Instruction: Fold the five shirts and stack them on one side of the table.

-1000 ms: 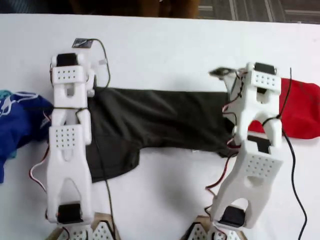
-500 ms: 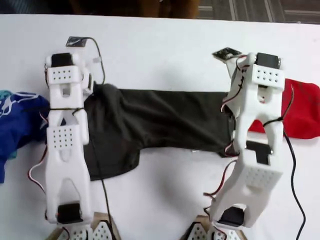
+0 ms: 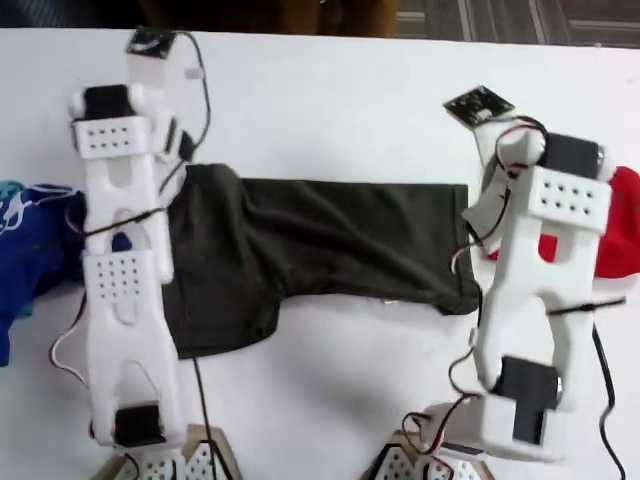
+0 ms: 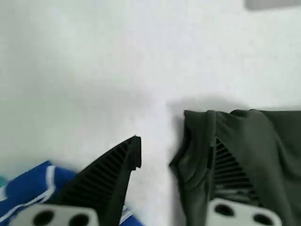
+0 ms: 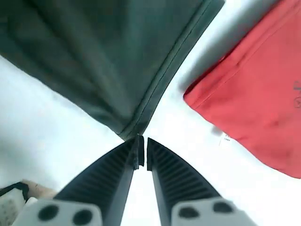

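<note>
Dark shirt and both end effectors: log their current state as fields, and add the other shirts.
dark shirt: lies on the white table, stretched between the two arms
left end effector: open; one finger is over the dark shirt's edge
right end effector: shut, tips at the dark shirt's corner; whether it pinches the cloth cannot be told
red shirt: beside the right arm, apart from the dark shirt
blue shirt: beside the left arm

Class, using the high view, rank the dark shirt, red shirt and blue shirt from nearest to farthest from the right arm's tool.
1. Dark shirt: its corner lies at the tips of the right tool.
2. Red shirt: just beside, at the table's right edge.
3. Blue shirt: far across, at the left edge.
</note>
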